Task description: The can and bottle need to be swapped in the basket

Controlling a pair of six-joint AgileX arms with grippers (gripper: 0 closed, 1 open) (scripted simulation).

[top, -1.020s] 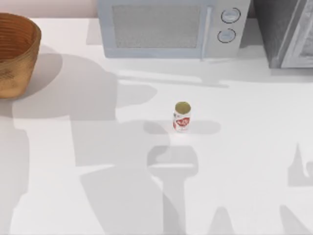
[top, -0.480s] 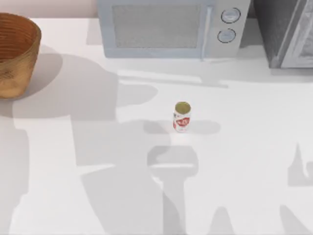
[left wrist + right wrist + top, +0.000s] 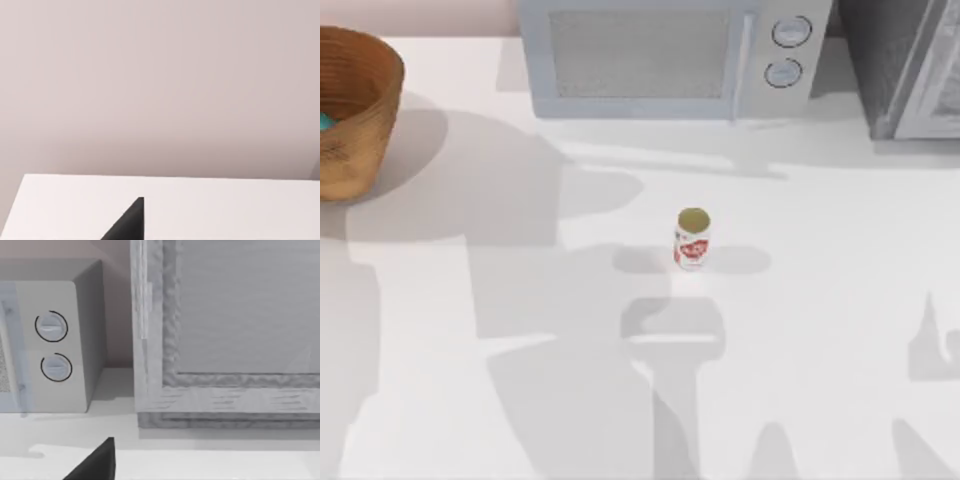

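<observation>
Top view: the can (image 3: 692, 238) is seen upright on the bare tabletop (image 3: 820, 300), well apart from the wicker basket (image 3: 365, 120) at the far left edge. A teal patch, judged to be the bottle (image 3: 325, 122), is visible inside the basket at its cropped side. A tall, narrow can may be tipped by an off-centre approach, and the bottle, low behind the deep ribbed wall, may be missed or the basket dragged. Whether either end effector is spread or pressed together cannot be told.
</observation>
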